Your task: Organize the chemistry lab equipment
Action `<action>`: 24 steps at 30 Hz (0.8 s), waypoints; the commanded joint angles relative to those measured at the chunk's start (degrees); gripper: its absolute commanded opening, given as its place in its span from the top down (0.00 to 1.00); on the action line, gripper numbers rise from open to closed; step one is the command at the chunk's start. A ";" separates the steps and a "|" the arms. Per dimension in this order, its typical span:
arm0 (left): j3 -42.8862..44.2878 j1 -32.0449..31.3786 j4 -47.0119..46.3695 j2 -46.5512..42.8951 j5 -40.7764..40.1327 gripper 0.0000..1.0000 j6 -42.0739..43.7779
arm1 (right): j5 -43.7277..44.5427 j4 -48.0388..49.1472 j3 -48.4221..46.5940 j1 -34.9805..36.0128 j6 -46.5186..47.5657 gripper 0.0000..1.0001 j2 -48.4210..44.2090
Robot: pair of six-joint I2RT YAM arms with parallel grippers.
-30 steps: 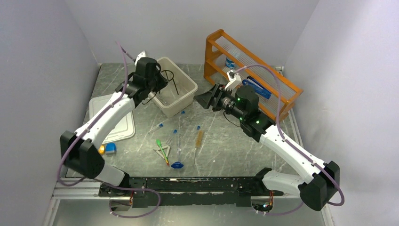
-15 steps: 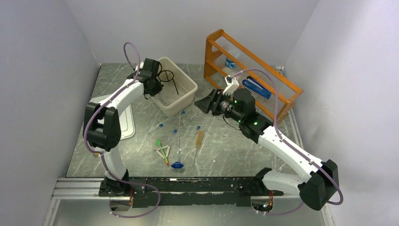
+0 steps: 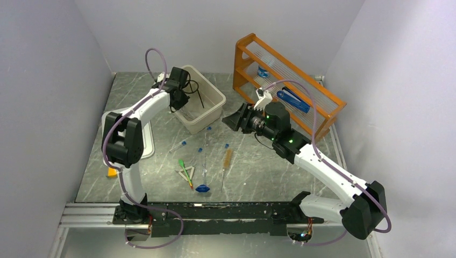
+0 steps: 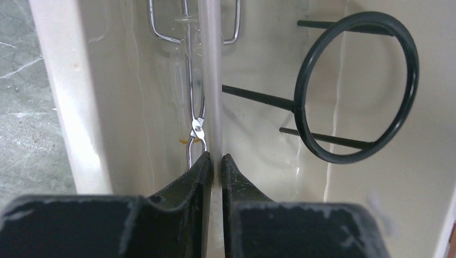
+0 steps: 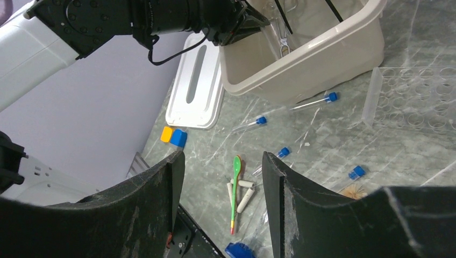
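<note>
From above, your beige bin (image 3: 211, 115) sits toward the far side of the table. An orange shelf rack (image 3: 237, 67) stands to its right and a white lid (image 3: 149, 141) lies to its left. The left gripper (image 3: 181, 100) reaches in over the bin's left rim. The right gripper (image 3: 232, 117) hangs just off the bin's right corner, between bin and shelf rack. In front of the bin lie four blue-capped test tubes (image 3: 184, 143), one brush (image 3: 227, 158) and one green spoon (image 3: 185, 169), with white sticks and a blue bulb among them.

At the left wrist, room is tight. The bin's left wall (image 4: 59, 107) is just beside the left gripper (image 4: 215, 161), whose fingers are pressed onto one glass rod (image 4: 209, 80) running up between them. Behind the rod lies one pair of metal tongs (image 4: 198, 129). One black wire ring stand (image 4: 302, 91) lies to the right, and one leg tip ends just beside the rod (whether it touches, you can't tell).

At the right wrist, the right gripper (image 5: 223, 199) is spread wide with nothing between its fingers. Below it, in front of the bin (image 5: 306, 59), lie the same four tubes (image 5: 261, 120) and the spoon (image 5: 235, 185). The clear tube rack (image 5: 414, 97) lies flat right of the bin. One orange block (image 5: 167, 134) and one blue block (image 5: 179, 138) touch at the bin's front left.
</note>
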State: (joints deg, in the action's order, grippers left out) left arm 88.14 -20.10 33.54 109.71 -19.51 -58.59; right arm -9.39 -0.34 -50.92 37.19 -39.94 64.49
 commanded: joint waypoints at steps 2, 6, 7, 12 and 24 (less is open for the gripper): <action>2.42 -0.55 2.07 1.55 -2.81 0.80 -1.03 | 0.56 1.19 1.53 -0.23 0.34 0.42 -0.65; 3.49 -0.80 2.68 1.12 -3.19 0.73 0.13 | -0.58 1.95 2.34 -0.15 -0.45 0.41 0.12; 3.79 -0.88 2.87 0.73 -3.36 0.71 0.52 | -0.59 1.89 2.44 -0.18 -0.51 0.41 0.27; 4.96 -1.58 2.72 -2.91 -3.90 0.66 4.23 | -0.16 1.47 2.83 -0.11 -0.12 0.40 0.76; -6.06 -2.21 -5.63 -23.09 6.51 0.62 22.04 | 1.65 -3.59 2.16 2.80 0.88 0.39 9.35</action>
State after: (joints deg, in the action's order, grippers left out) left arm 87.37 -21.96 33.56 94.61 -18.85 -45.93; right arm -9.13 -0.93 -48.40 38.09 -39.79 70.19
